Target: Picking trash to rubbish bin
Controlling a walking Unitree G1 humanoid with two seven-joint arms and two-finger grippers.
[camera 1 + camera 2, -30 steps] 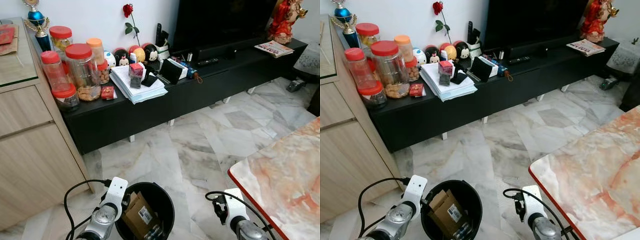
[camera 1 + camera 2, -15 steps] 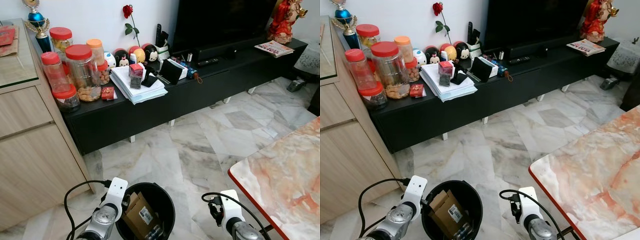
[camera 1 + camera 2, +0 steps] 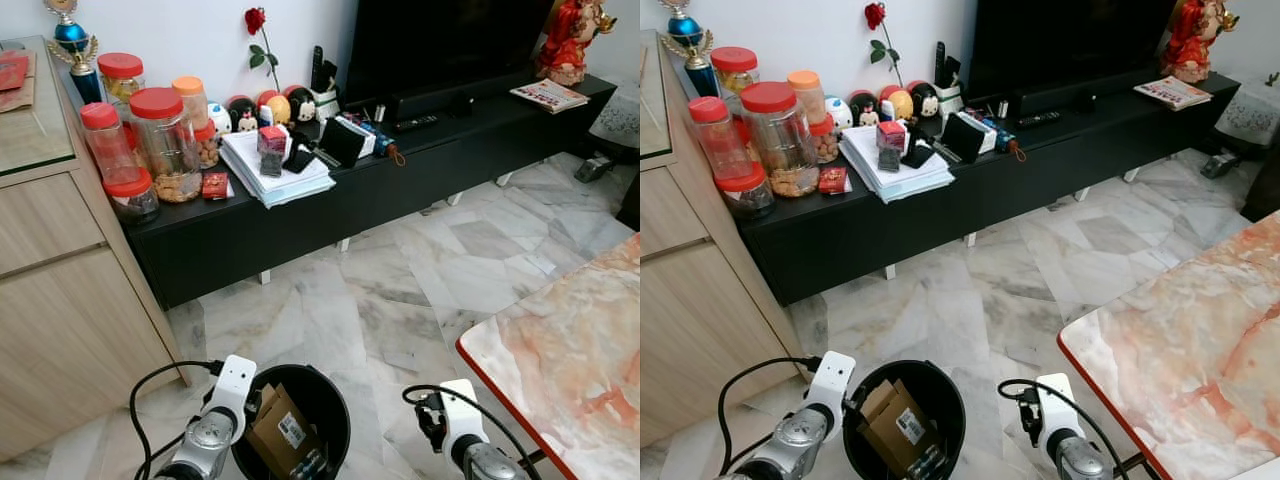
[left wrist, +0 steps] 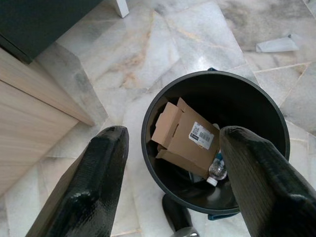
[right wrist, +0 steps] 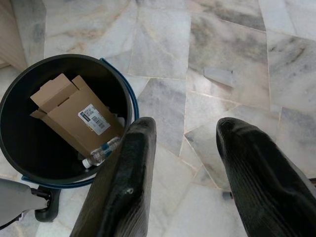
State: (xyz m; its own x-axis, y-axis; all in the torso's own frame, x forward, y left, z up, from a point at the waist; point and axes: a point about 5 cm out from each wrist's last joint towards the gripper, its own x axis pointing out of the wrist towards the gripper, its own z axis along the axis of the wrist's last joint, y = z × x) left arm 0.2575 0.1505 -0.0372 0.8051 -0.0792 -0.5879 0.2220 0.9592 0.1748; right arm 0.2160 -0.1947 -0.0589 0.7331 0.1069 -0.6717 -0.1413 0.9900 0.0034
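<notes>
Black rubbish bin (image 4: pixel 212 148) (cardboard box (image 4: pixel 185 138) and bottle (image 4: pixel 216 170) inside) sits beneath the left tool, left tool (image 4: pixel 173 163) and right tool (image 5: pixel 185 163) spread wide, empty, likely after dropping trash.

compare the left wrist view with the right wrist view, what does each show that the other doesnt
Left wrist view alone: a dark cabinet corner. Right wrist view alone: a wide stretch of marble floor to the right of the bin. Both share the black bin holding a cardboard box and a plastic bottle, seen between open fingers only in the left view.
</notes>
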